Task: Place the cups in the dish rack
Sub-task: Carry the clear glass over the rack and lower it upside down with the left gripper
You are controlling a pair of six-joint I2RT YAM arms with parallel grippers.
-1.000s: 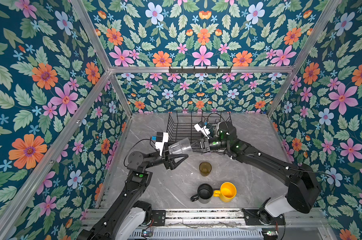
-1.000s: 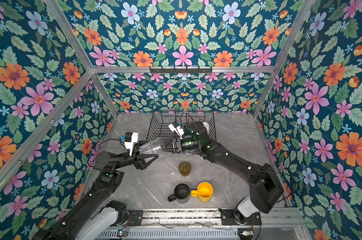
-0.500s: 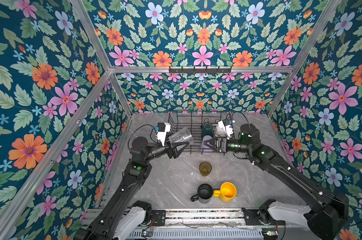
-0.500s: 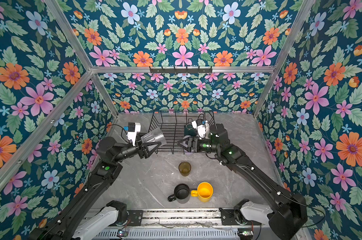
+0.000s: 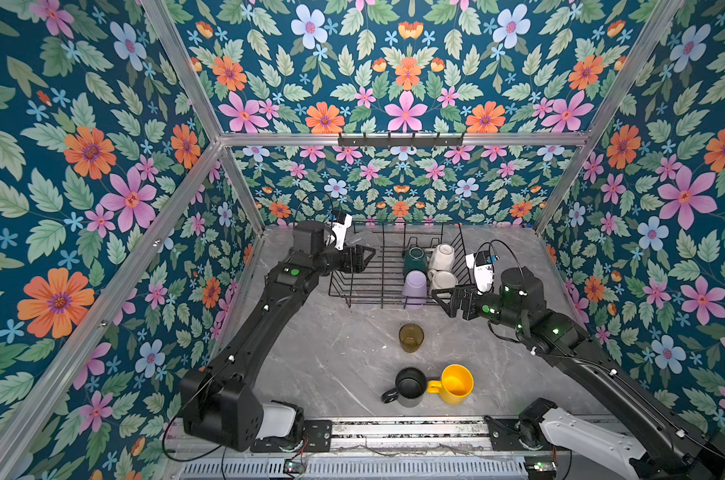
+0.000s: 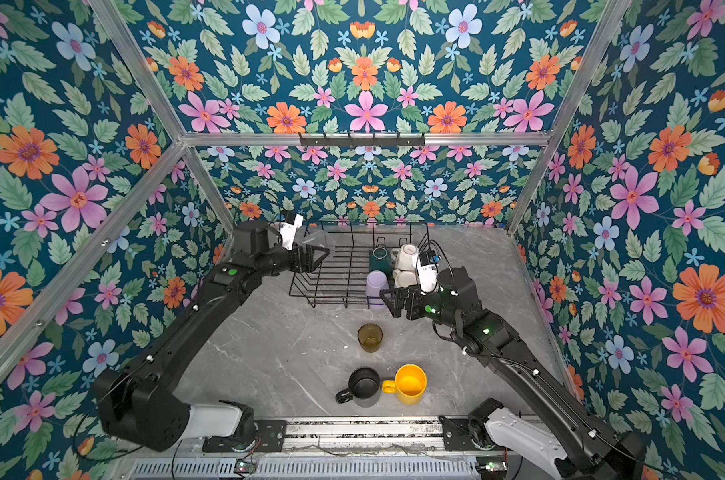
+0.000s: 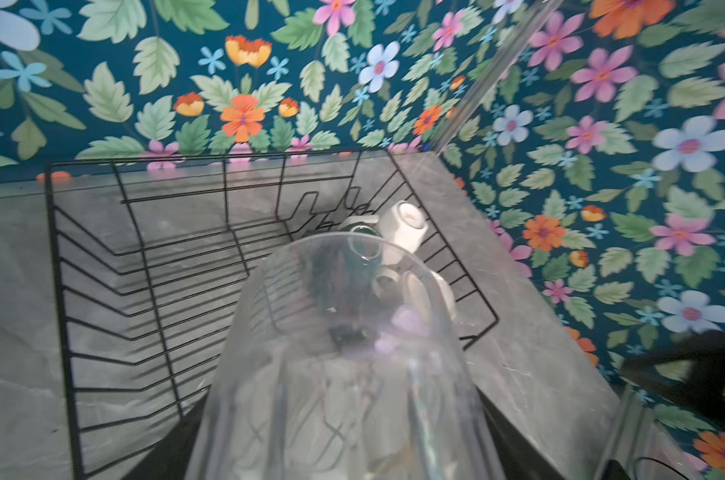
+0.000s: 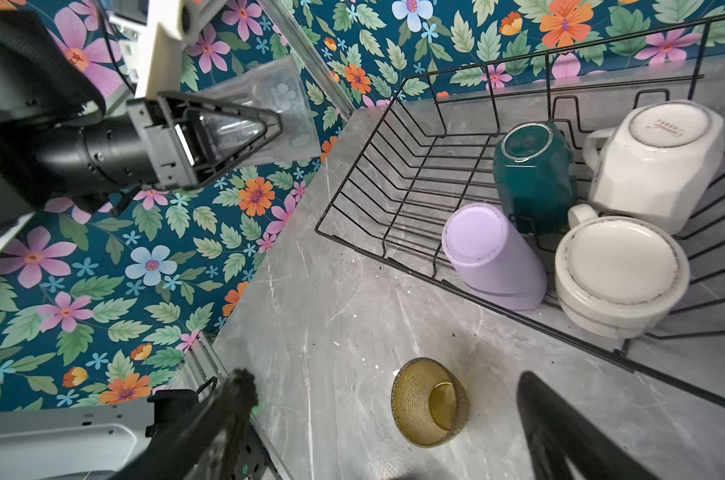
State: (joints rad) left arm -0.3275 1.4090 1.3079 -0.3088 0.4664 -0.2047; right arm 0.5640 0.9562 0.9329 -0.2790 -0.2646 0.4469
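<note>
Gripping the clear glass (image 8: 277, 104) by its narrow end, the left gripper (image 5: 365, 257) hung raised at the left end of the dish rack (image 5: 361, 286), its jaws closed against the glass walls and the wide mouth pointing away from the wrist. The right gripper (image 5: 442, 301) stood at the rack's front right corner with its jaws spread wide and nothing between them, just beside the lilac tumbler (image 5: 415, 286).

Four cups sat upside down in the right end of the rack: the lilac tumbler at the front, the dark-green mug (image 5: 415, 257) behind it, the tall cream mug (image 5: 442, 255) at the back right, leaning, and a round white mug (image 5: 444, 280) in front of that. The rest of the rack held only bare wire.

On the grey table (image 5: 331, 353), the amber glass (image 5: 410, 337) stood upright in front of the rack. Nearer the front edge, the black mug (image 5: 410, 386) and yellow mug (image 5: 456, 384) stood side by side, the yellow handle touching the black mug.
</note>
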